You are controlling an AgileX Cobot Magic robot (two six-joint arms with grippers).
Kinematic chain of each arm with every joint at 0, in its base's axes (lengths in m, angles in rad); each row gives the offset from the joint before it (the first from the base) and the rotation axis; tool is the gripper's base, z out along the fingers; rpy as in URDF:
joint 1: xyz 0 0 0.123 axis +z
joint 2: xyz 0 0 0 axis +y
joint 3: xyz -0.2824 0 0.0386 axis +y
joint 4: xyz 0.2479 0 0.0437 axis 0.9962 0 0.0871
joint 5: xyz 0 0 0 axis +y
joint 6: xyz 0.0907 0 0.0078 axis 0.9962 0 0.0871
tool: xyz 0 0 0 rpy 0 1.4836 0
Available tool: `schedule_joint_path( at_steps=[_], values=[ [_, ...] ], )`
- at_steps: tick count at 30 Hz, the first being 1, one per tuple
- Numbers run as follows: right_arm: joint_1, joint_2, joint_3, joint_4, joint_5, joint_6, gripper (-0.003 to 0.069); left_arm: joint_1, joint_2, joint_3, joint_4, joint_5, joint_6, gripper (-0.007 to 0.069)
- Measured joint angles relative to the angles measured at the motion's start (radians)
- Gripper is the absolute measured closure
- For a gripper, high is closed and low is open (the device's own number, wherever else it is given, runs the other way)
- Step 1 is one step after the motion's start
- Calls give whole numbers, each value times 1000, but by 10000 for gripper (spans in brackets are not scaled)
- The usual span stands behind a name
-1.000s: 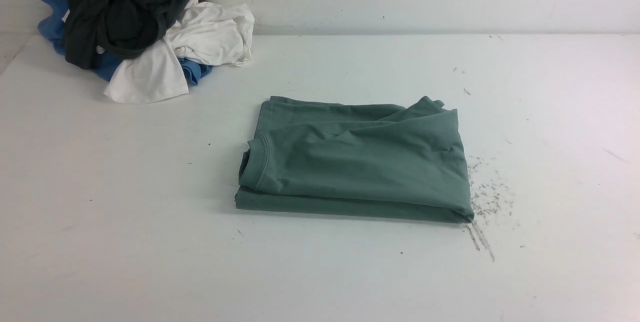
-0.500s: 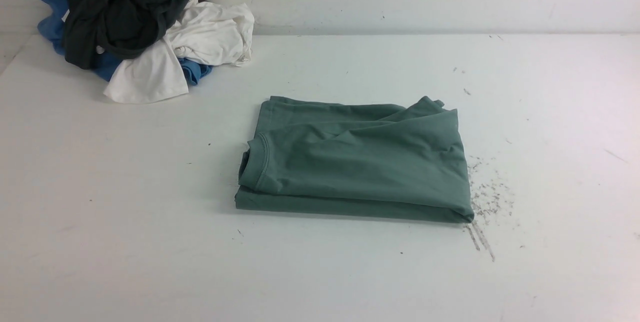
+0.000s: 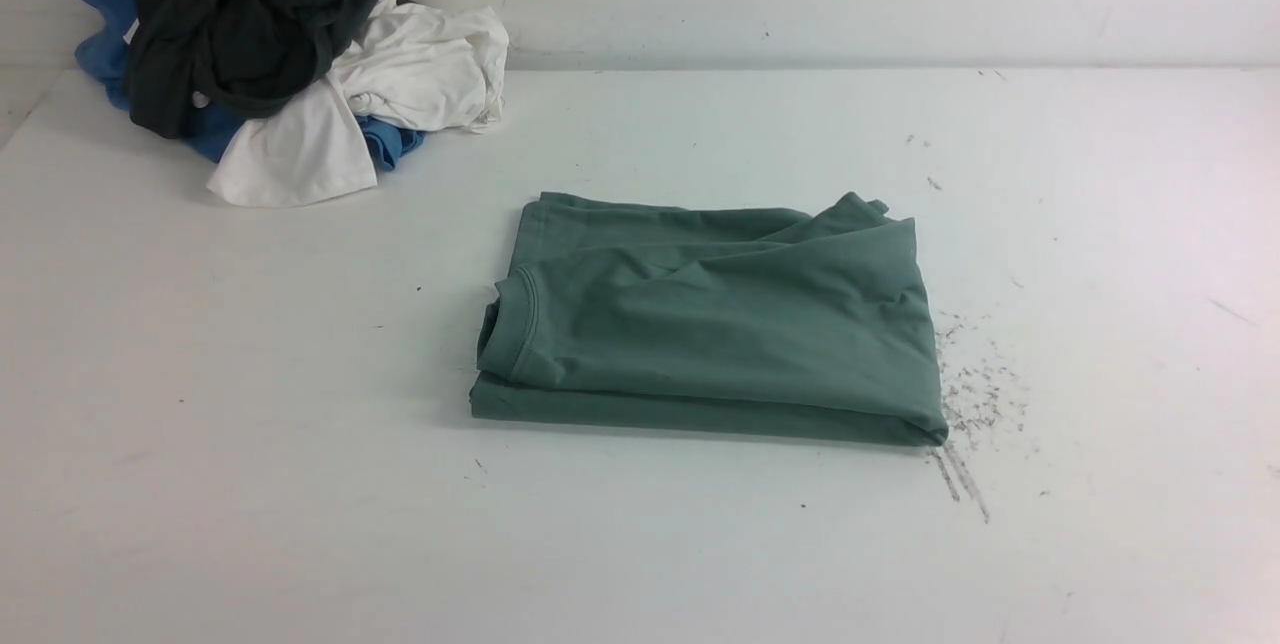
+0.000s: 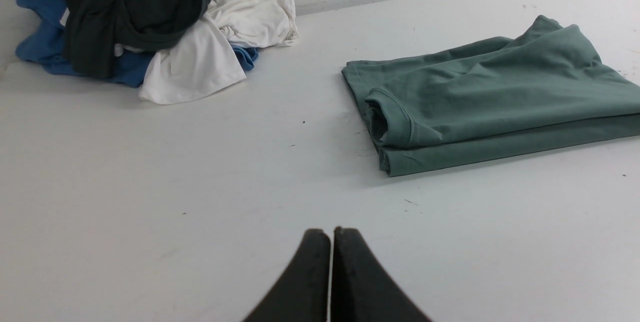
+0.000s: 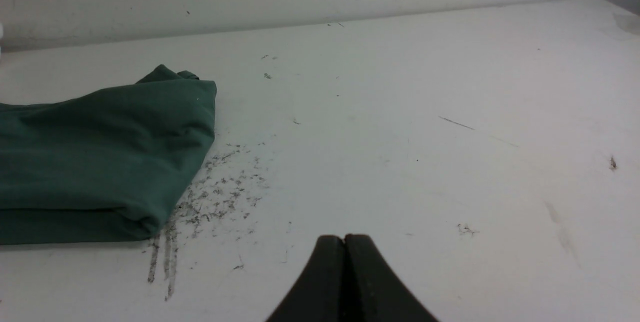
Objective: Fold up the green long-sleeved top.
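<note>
The white counter (image 3: 700,544) carries the green long-sleeved top (image 3: 710,324) near its centre, folded into a flat rectangle with the ribbed neck at its 9 o'clock edge. A heap of dark, white and blue garments (image 3: 270,54) sits well apart toward 11 o'clock. The left end effector (image 4: 331,234) and right end effector (image 5: 344,239) each hang over bare counter, fingers pressed together, holding nothing

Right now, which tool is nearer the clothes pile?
Left. The left tool, shut, faces the clothes pile across bare table; the right tool, shut, sits beyond the green top, pile unseen.
</note>
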Motion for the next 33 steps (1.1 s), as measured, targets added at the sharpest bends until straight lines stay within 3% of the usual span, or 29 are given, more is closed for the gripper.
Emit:
schedule_joint_path(
  at_steps=[6, 10, 14, 17, 21, 33],
  values=[
    [0, 0, 0, 0, 0, 0, 673, 0, 0, 0, 2, -4, 0, 631],
    [0, 0, 0, 0, 0, 0, 673, 25, 0, 31, 0, -100, 1, 631],
    [0, 0, 0, 0, 0, -1, 673, 124, 0, 120, -12, -268, 15, 631],
    [0, 0, 0, 0, 0, -1, 673, 272, 0, 241, -79, -427, 19, 631],
    [0, 0, 0, 0, 0, -1, 673, 396, 0, 353, -132, -486, 19, 631],
    [0, 0, 0, 0, 0, -1, 673, 351, 0, 436, -78, -439, 22, 631]
  ],
)
